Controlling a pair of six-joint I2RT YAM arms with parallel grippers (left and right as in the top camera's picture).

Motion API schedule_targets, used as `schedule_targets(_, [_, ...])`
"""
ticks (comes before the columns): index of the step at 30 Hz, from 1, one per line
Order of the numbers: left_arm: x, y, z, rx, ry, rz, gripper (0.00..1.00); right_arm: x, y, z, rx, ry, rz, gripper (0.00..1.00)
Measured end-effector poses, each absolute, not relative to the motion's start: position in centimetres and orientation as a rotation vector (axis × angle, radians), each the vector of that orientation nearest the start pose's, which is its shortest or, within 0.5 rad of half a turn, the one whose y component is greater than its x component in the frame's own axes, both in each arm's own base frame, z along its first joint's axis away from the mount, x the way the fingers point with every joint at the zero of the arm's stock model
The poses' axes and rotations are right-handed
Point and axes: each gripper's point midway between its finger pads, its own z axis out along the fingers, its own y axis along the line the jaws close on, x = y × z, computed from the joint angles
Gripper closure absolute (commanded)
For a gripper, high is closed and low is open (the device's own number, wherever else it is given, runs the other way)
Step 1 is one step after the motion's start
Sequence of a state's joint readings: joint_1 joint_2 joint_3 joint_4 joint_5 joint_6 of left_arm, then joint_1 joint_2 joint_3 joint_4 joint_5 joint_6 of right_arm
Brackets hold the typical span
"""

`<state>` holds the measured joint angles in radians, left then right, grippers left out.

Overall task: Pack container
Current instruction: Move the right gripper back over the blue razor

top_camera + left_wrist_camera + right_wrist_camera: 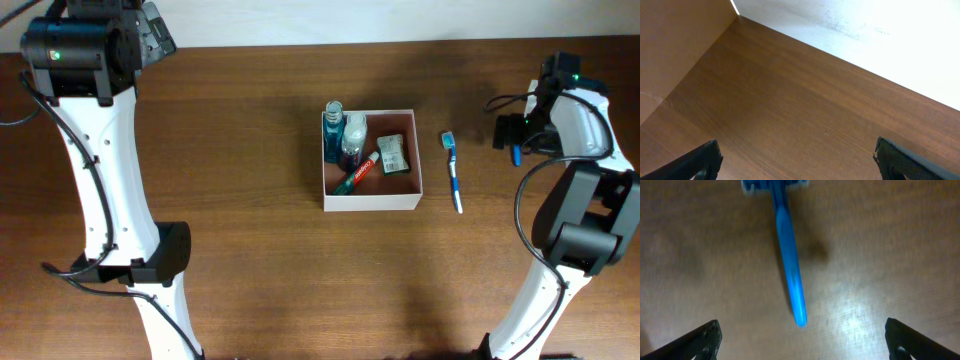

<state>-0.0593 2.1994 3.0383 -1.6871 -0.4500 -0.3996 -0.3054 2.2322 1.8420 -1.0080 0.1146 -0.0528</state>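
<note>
The container, a square white-walled box with a pinkish-brown inside, stands mid-table. In it are a clear blue bottle, a green and red tube and a grey-green packet. A blue and white toothbrush lies on the table just right of the container. My right gripper is open and empty, above a blue handled item whose head is cut off at the top edge. In the overhead view the right gripper is far right. My left gripper is open and empty over bare wood, far from the container.
The brown wooden table ends at a white wall along the back. The left arm stands at the left side and the right arm at the right side.
</note>
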Motion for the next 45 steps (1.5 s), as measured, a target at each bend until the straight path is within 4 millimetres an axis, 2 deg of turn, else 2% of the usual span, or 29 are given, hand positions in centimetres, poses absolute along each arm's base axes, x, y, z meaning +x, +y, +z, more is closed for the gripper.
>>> schedule_targets(9, [44.9, 4.8, 37.8, -0.592, 2.257, 0.318, 0.01, 48.4, -17.0, 2.6, 0.363, 2.837, -0.212, 0.01])
schedule_targets(20, [44.9, 4.8, 37.8, -0.592, 2.257, 0.318, 0.01, 50.9, -16.6, 3.0, 0.335, 2.738, -0.146, 0.01])
schedule_targets(25, [44.9, 4.8, 37.8, -0.592, 2.257, 0.318, 0.01, 51.1, -16.2, 3.0, 0.322, 2.736, -0.107, 0.01])
schedule_targets(29, [44.9, 4.8, 37.8, -0.592, 2.257, 0.318, 0.01, 50.8, -16.1, 2.0, 0.326, 2.757, -0.094, 0.0])
schedule_targets(32, [44.9, 4.8, 37.8, -0.592, 2.257, 0.318, 0.01, 50.5, -16.4, 1.0, 0.338, 2.778, -0.087, 0.08])
schedule_targets(34, [44.9, 4.8, 37.8, -0.592, 2.258, 0.318, 0.01, 50.2, -16.7, 0.6, 0.349, 2.786, -0.086, 0.08])
schedule_targets(37, [44.9, 4.8, 37.8, -0.592, 2.257, 0.318, 0.01, 50.0, -17.5, 0.5, 0.368, 2.785, -0.089, 0.09])
schedule_targets(41, [44.9, 4.8, 37.8, -0.592, 2.257, 0.318, 0.01, 49.6, -18.2, 0.5, 0.392, 2.787, -0.092, 0.19])
schedule_targets(45, [44.9, 4.8, 37.8, -0.592, 2.258, 0.318, 0.01, 49.5, -18.3, 0.4, 0.393, 2.79, -0.089, 0.21])
